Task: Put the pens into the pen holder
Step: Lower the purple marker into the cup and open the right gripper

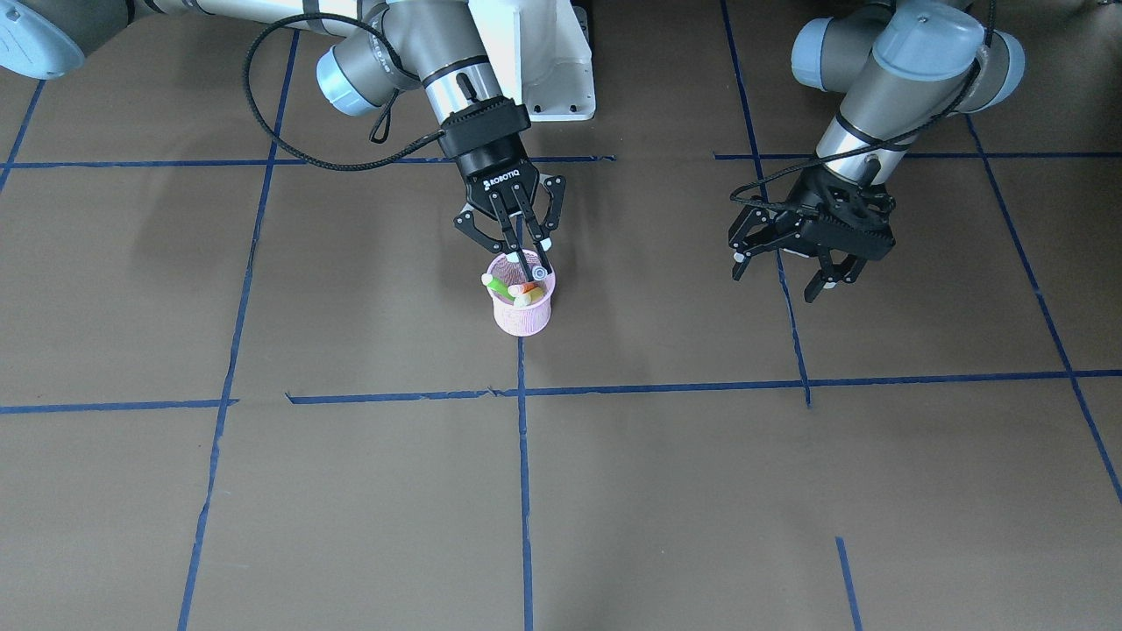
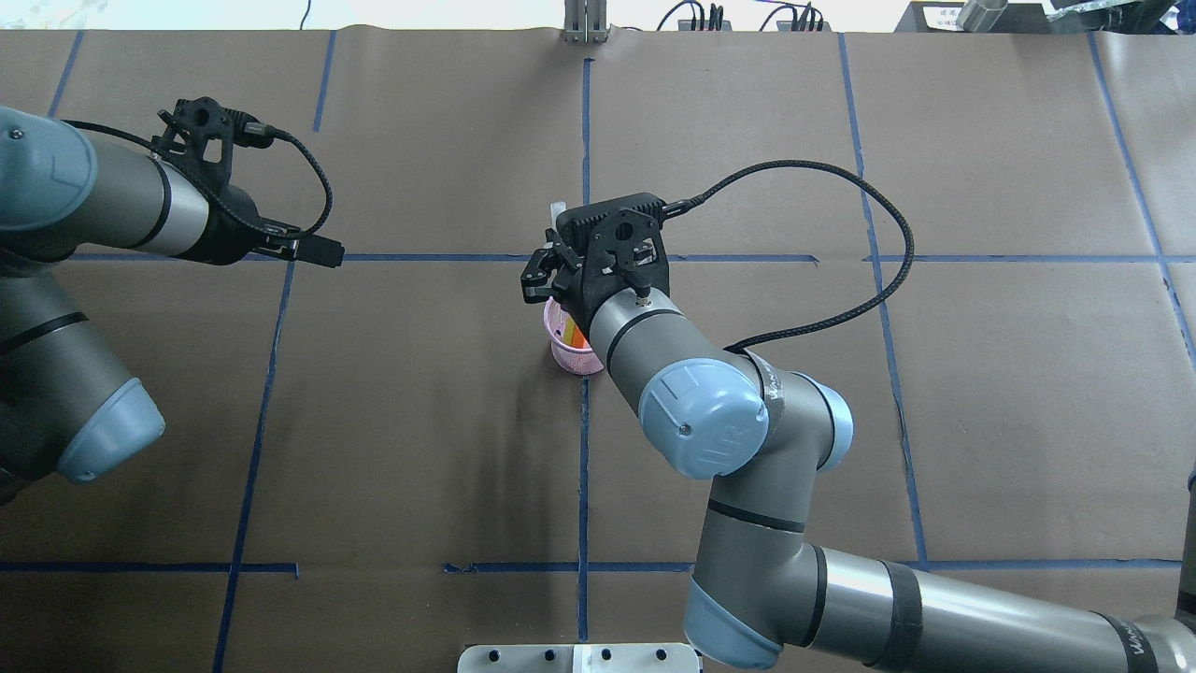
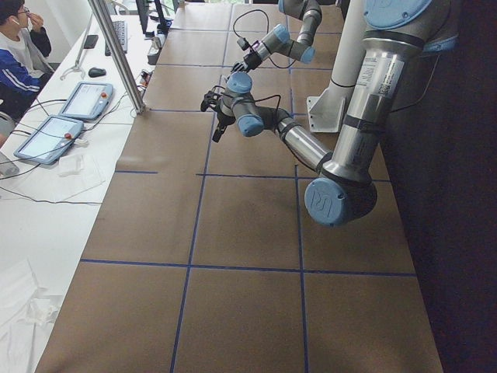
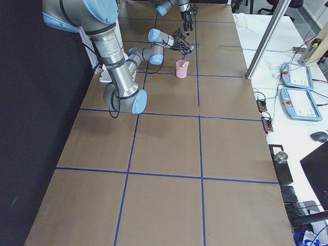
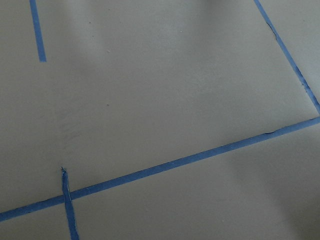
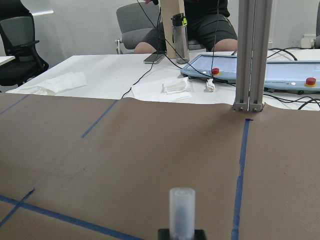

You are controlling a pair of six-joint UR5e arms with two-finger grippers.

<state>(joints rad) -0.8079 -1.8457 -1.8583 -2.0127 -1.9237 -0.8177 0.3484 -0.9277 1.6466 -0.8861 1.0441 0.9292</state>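
Brown paper covers the table point(image 1: 263, 491); my right gripper point(image 1: 519, 254) pinches the purple pen point(image 6: 181, 205), surely light, stiff and slick, under its cap, tip in the pen holder point(image 1: 523, 319); left gripper point(image 1: 789, 273) gapes empty

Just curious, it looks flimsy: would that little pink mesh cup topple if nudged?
Probably light, being open wire mesh: the pen holder would likely slide easily. It could tip, since the green pen and orange pen lean out above its rim.

Blue tape lines point(image 1: 524, 491) on brown table point(image 1: 351, 508)
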